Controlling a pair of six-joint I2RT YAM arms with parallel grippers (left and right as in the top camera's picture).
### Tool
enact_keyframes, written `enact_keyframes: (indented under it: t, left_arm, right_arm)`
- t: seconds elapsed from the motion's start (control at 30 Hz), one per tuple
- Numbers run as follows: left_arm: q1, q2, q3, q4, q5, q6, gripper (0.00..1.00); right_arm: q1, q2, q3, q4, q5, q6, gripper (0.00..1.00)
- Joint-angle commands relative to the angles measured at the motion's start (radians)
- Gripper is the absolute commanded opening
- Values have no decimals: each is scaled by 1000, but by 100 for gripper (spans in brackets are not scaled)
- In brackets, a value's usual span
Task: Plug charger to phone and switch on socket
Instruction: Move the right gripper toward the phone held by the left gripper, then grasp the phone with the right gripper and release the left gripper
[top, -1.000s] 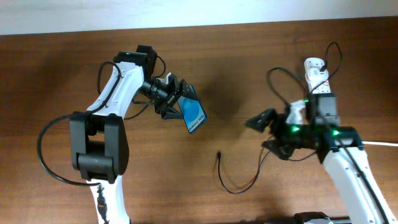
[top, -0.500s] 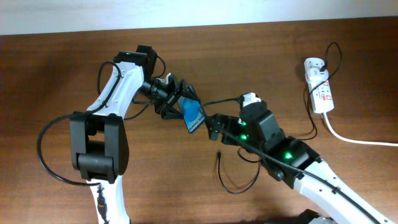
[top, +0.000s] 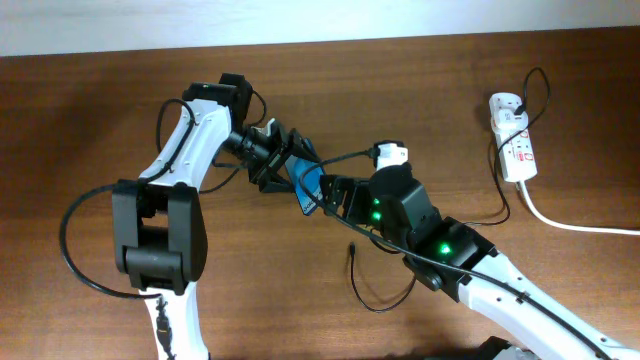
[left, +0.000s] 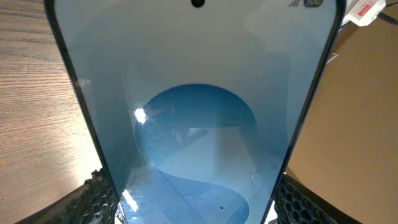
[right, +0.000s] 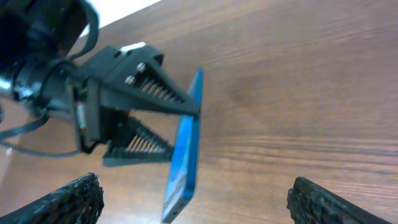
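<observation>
Phone (top: 306, 179) sits clamped in my left gripper (top: 285, 165); my right gripper (top: 335, 196) gapes empty beside it. I'd move the right fingers around the phone, then pinch it to take it over.

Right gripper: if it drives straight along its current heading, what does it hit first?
Most likely the phone, held edge-on in the left gripper: it sits centred ahead of the open right gripper. The remaining gap is hard to judge.

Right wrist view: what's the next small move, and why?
Probably bring the open, empty right fingers forward around the phone to take it from the left gripper; the left fingers hold the slim blue-screened phone raised.
</observation>
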Motion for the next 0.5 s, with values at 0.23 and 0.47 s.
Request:
enact_keyframes:
  t: [0.23, 0.47]
  left_arm:
    - [1, 5, 20, -25, 27, -10, 51]
    - [1, 5, 20, -53, 31, -73, 52]
  right_arm:
    - [-6, 8, 11, 2, 85, -12, 98]
    - [-6, 10, 10, 4, 86, -12, 98]
